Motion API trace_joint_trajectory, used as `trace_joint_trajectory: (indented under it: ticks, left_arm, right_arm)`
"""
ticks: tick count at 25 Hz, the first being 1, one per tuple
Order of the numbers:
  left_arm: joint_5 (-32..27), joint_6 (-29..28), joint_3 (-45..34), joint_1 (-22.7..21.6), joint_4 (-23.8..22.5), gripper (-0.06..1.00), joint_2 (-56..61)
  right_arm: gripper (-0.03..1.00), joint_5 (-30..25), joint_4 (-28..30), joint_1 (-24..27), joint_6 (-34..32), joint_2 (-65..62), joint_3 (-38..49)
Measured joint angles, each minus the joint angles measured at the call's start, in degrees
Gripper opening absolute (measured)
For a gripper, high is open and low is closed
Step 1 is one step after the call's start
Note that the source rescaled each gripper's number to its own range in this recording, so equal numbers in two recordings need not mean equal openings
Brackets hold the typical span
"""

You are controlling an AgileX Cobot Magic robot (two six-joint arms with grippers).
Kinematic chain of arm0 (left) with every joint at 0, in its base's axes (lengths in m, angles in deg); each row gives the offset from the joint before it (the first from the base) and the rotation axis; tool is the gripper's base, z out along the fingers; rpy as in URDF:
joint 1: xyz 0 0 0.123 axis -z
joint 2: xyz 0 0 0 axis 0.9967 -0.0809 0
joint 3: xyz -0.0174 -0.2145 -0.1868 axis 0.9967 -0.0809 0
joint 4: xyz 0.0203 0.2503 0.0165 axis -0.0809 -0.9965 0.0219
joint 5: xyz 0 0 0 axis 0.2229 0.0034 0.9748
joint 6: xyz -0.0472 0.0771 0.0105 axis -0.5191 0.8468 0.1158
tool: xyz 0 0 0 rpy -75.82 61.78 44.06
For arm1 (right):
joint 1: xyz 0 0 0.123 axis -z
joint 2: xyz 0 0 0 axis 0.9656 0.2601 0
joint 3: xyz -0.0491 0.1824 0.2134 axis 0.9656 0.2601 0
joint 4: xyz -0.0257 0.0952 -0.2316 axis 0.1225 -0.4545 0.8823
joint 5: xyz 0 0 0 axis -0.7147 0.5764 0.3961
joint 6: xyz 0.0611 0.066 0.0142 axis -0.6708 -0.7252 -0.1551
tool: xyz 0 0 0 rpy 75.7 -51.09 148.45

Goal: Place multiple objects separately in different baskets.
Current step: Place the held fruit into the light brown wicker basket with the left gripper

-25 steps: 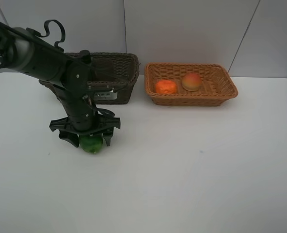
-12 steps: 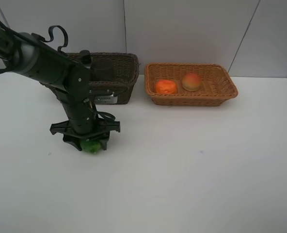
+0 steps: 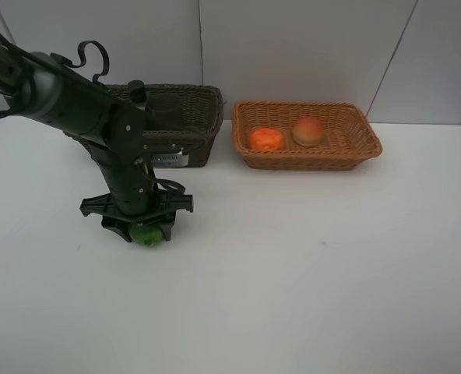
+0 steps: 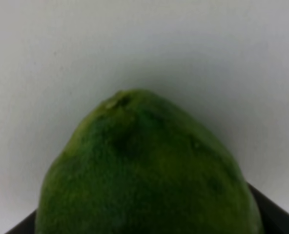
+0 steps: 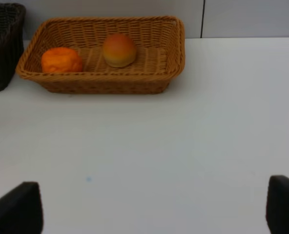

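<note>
Green fruit (image 3: 147,234) half hidden under left claw (image 3: 136,226); dark basket (image 3: 185,117) interior unseen.

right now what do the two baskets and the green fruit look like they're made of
Light basket: woven wicker, matte orange-tan; the weave shows on its walls. Dark basket: similar weave, dark brown. Green fruit: dull, dimpled rind with a stem scar; real or plastic, cannot tell.

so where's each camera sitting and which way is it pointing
Exterior high: raised, facing the table front-on; left arm over the green fruit, both baskets behind.
Left wrist: close above the fruit, gripper base corners showing.
Right wrist: low, facing the tan basket; open fingertips.
Shared: tangerine, peach appear in exterior too.
</note>
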Motion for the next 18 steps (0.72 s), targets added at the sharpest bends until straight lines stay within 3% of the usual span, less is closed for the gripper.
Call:
trace_joint_trajectory:
  ticks: [7, 10, 18]
  left_arm:
    - [-0.3, -0.4, 0.1, 0.0, 0.0, 0.77, 0.0]
    - [-3.3, 0.1, 2.3, 0.2, 0.0, 0.77, 0.5]
    - [-12.3, 8.0, 19.5, 5.6, 1.4, 0.77, 2.9]
  right_arm:
    - [0.97, 0.0, 0.0, 0.0, 0.0, 0.0, 0.0]
    - [0.97, 0.0, 0.0, 0.0, 0.0, 0.0, 0.0]
    - [0.97, 0.0, 0.0, 0.0, 0.0, 0.0, 0.0]
